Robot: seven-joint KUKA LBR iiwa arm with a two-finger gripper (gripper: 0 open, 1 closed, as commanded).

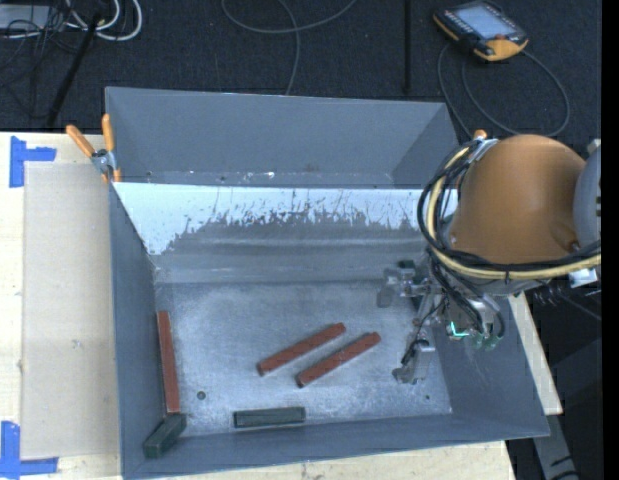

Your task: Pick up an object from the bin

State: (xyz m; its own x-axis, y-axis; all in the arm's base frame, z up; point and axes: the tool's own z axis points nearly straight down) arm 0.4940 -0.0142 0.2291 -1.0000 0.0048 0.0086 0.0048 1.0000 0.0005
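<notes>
My gripper [405, 328] is low at the right end of the bin, just under the arm's orange cover. Its two fingers stand apart, one tip [410, 370] nearer the front and one [395, 286] farther back, with nothing between them. Closest to it, just to its left on the bin floor, a reddish-brown bar [338, 359] lies at a slant. A second reddish-brown bar [301, 349] lies parallel beside the first, further left. Neither bar touches the fingers.
A third reddish-brown bar [168, 361] lies along the left wall. A dark flat block [269, 418] rests by the front wall, and another dark block [164, 435] sits in the front left corner. The arm's cover and cables overhang the right rim.
</notes>
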